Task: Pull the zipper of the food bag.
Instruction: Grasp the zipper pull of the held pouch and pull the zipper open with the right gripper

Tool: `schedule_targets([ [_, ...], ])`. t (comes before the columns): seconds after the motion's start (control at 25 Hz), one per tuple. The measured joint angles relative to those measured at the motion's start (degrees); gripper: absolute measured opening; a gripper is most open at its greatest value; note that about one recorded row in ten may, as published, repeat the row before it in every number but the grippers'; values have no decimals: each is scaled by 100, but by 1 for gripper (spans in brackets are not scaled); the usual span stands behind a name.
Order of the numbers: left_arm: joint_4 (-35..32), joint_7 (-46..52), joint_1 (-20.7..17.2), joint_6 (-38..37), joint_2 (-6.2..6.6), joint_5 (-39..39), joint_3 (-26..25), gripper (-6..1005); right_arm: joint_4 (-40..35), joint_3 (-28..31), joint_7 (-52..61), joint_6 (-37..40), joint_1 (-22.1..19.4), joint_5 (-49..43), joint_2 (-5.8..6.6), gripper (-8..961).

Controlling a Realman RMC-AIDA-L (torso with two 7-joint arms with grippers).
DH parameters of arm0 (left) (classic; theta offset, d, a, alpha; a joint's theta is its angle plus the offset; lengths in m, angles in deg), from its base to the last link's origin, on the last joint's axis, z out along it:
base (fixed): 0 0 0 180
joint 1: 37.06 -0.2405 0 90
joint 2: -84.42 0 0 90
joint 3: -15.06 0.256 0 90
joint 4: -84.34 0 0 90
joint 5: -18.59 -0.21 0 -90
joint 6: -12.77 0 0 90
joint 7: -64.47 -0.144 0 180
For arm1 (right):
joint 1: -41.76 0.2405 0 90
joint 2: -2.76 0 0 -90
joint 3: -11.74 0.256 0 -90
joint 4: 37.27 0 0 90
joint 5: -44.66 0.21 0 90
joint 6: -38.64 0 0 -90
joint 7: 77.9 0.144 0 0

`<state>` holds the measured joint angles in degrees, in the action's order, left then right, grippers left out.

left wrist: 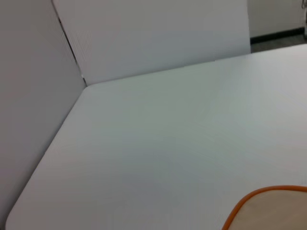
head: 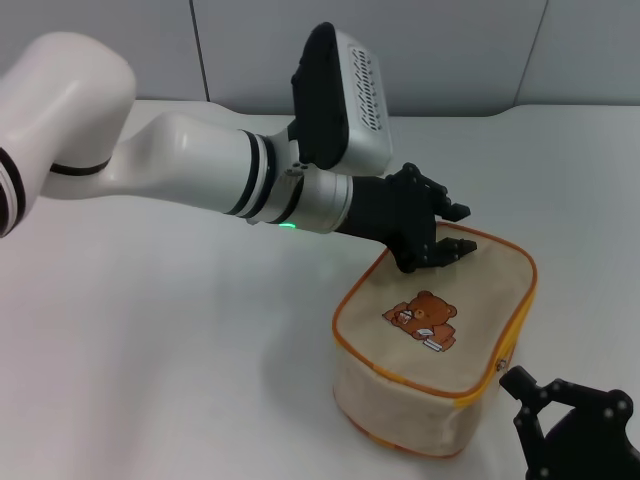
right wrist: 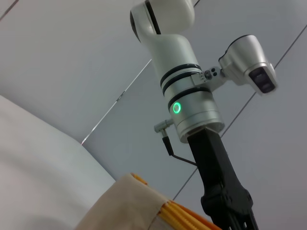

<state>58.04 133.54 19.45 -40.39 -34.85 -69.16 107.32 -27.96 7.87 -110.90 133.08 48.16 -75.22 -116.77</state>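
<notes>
The food bag is sitting on the white tabletop, bear patch facing up, its orange-yellow zipper ringing the top panel. The left pincer is closing on the bag's far edge. The right pincer is just beside the near corner; whether it is released I cannot tell.

The bag was beige with orange-yellow zipper trim and a brown bear patch. Both grippers were black; the table white.
</notes>
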Motion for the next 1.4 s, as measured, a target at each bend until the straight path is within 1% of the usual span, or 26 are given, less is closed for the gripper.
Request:
schedule_targets([
  [0.12,-80,39,-15,149,0,62,124,406,0,0,-2,33,1,0,2,130],
  [0.2,-95,53,-29,471,0,277,362,360,0,0,-4,61,6,1,9,132],
  [0.24,-95,53,-29,471,0,277,362,337,0,0,-4,61,6,1,9,133],
  [0.36,-100,56,-40,832,0,426,615,269,-9,-65,-4,66,-8,0,17,136],
  [0.44,-102,59,-40,856,0,433,628,223,-24,-83,-3,66,-22,0,17,138],
  [0.56,-143,63,-68,862,0,483,631,225,-75,-116,4,70,-87,1,1,140],
  [0.68,-330,64,-208,863,0,537,611,226,-73,-95,5,141,-158,6,-11,143],
  [0.84,-621,11,-496,882,0,719,555,227,-65,-76,6,275,-223,33,-13,147],
  [1.08,-925,-1,-864,900,0,748,419,228,-46,-66,46,294,-227,47,-16,153],
  [1.28,-1329,-48,-1324,836,0,1004,136,230,13,6,180,369,-228,62,-25,158],
  [1.4,-1488,-381,-1712,537,16,1506,-188,230,13,203,496,604,-265,71,-25,305],
])
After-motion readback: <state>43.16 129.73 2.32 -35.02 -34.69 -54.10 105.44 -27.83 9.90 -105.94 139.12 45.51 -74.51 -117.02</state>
